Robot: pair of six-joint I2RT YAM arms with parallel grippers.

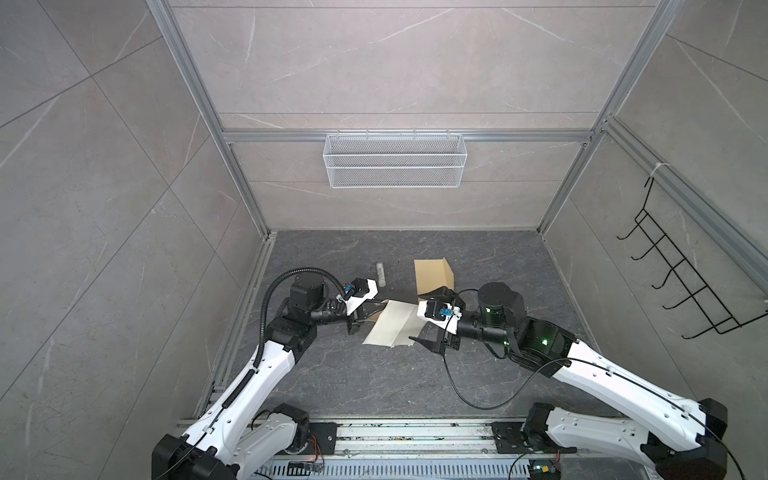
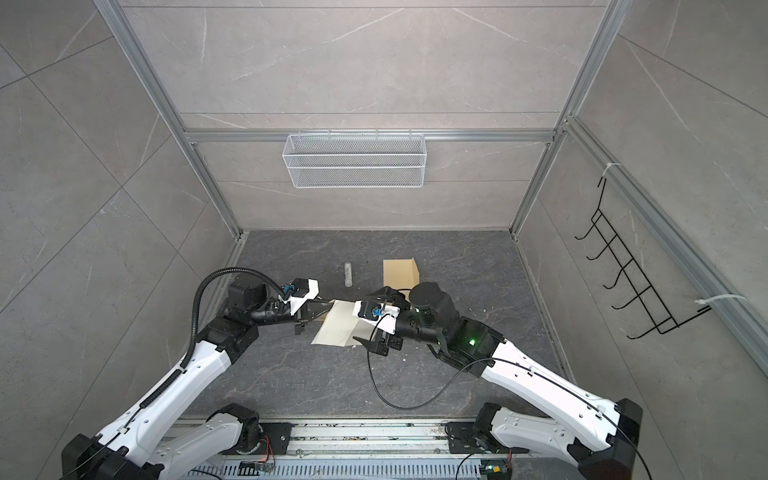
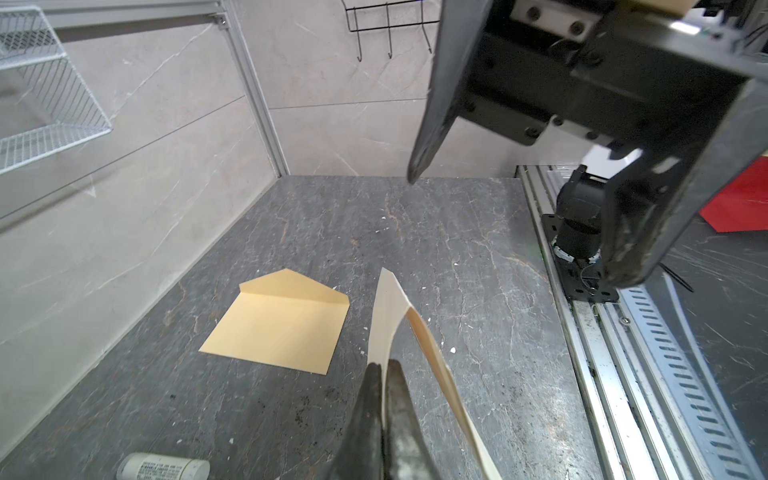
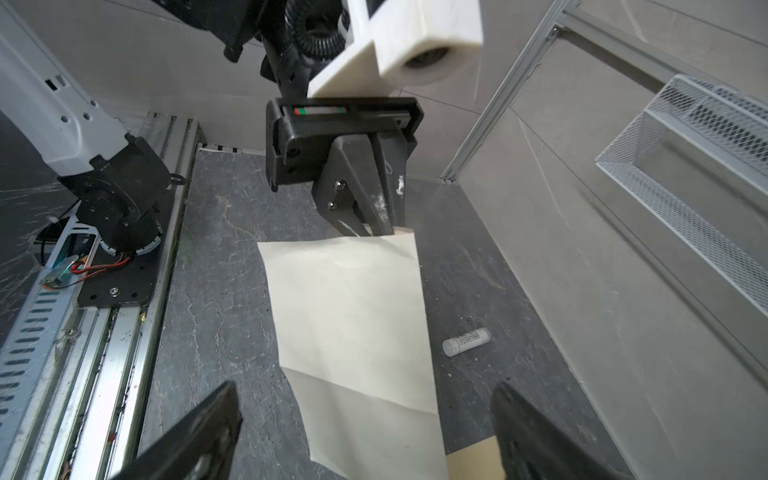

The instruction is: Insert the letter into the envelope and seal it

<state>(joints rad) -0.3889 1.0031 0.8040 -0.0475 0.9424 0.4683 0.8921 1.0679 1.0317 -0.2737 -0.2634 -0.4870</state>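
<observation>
The letter (image 4: pixel 353 311) is held clear of the dark table (image 1: pixel 332 374), at lower centre in both top views. One edge is pinched by the left gripper (image 4: pixel 376 232), whose jaws are clamped shut on the paper. The sheet is seen creased and sagging, its free end offered toward the right gripper (image 1: pixel 424 319). That claw is spread wide, a finger at each side of the sheet and nothing gripped; a second hold looks to be lined up. The envelope (image 1: pixel 432 272) is laid flat just above the right gripper, flap open, ready to be filled. A small labelled tube (image 1: pixel 380 274), probably glue, is parked to its left for sealing.
</observation>
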